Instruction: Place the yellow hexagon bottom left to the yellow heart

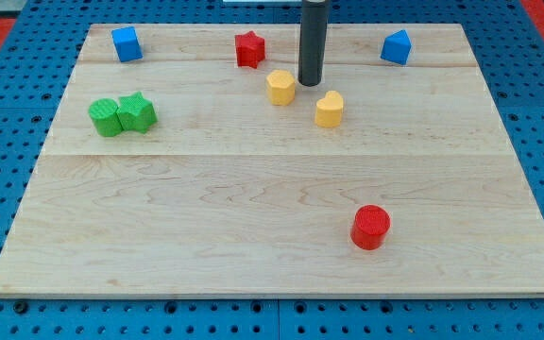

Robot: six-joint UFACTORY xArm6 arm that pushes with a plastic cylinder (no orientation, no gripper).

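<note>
The yellow hexagon [280, 87] sits on the wooden board in the upper middle of the view. The yellow heart [329, 109] lies a little to the hexagon's right and slightly lower. My tip [310, 81] is the lower end of a dark rod that comes down from the view's top. It stands just right of the hexagon and above the heart, close to both. I cannot tell whether it touches the hexagon.
A red star [249, 49] lies up-left of the hexagon. A blue cube [127, 43] is at top left, a blue block [396, 47] at top right. A green cylinder [105, 117] and green star [137, 112] touch at left. A red cylinder [370, 227] is at lower right.
</note>
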